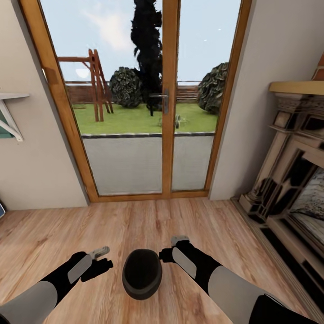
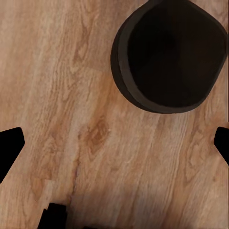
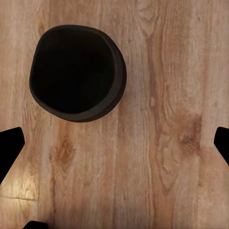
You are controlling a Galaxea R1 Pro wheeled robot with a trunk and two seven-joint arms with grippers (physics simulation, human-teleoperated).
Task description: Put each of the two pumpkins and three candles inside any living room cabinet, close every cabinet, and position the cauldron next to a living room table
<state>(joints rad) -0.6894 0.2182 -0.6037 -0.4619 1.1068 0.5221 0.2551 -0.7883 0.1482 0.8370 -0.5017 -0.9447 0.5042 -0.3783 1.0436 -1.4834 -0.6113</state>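
The cauldron (image 1: pixel 142 273), a matte black pot with a wide mouth, stands on the wooden floor right in front of me, between my two arms. My left gripper (image 1: pixel 102 258) hovers just left of it and my right gripper (image 1: pixel 172 247) just right of it. Neither touches the pot. In the left wrist view the left gripper (image 2: pixel 114 143) is open over bare floor, with the cauldron (image 2: pixel 171 55) off to one side. Seen from the right wrist, the right gripper (image 3: pixel 114 143) is open as well, and the cauldron (image 3: pixel 74 71) sits apart from its fingers.
A glass double door with a wooden frame (image 1: pixel 170 112) fills the wall ahead. A stone fireplace (image 1: pixel 292 180) juts out along the right. A white shelf bracket (image 1: pixel 11 121) hangs on the left wall. Wooden floor (image 1: pixel 135 220) lies open between me and the door.
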